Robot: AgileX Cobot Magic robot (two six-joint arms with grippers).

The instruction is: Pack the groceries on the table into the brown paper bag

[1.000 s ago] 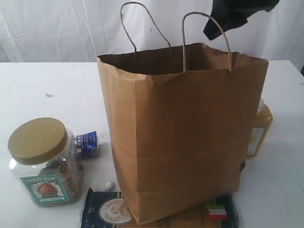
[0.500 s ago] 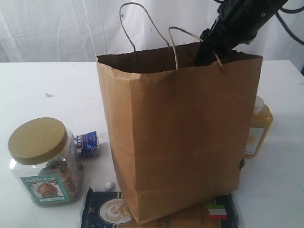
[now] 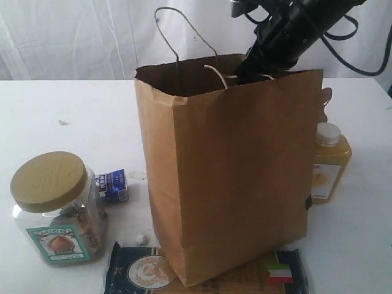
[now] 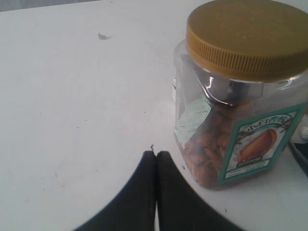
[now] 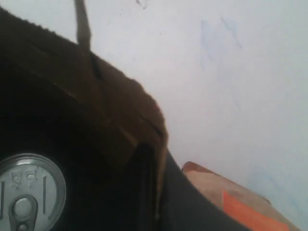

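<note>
The brown paper bag (image 3: 226, 171) stands upright in the middle of the table (image 3: 61, 110). My right gripper (image 3: 248, 72) is at the bag's back rim and is shut on the paper wall (image 5: 144, 120), with one finger inside and one outside. The dark pull-tab jar (image 5: 26, 192) lies inside the bag. The brown pouch (image 5: 231, 199) lies just outside that wall. My left gripper (image 4: 155, 156) is shut and empty, low over the table beside the tan-lidded clear jar (image 4: 240, 91), which also shows in the exterior view (image 3: 55, 205). The left gripper does not show in the exterior view.
The small blue-white carton (image 3: 113, 185) and a tiny foil ball (image 3: 141, 239) lie between jar and bag. The blue spaghetti packet (image 3: 141, 272) lies partly under the bag's front. The yellow white-capped bottle (image 3: 329, 165) stands right of the bag. One bag handle (image 3: 184, 33) sticks up.
My right arm has come down to the bag's back rim and its jaws have closed on the paper. The bag has shifted and one handle has folded down.
</note>
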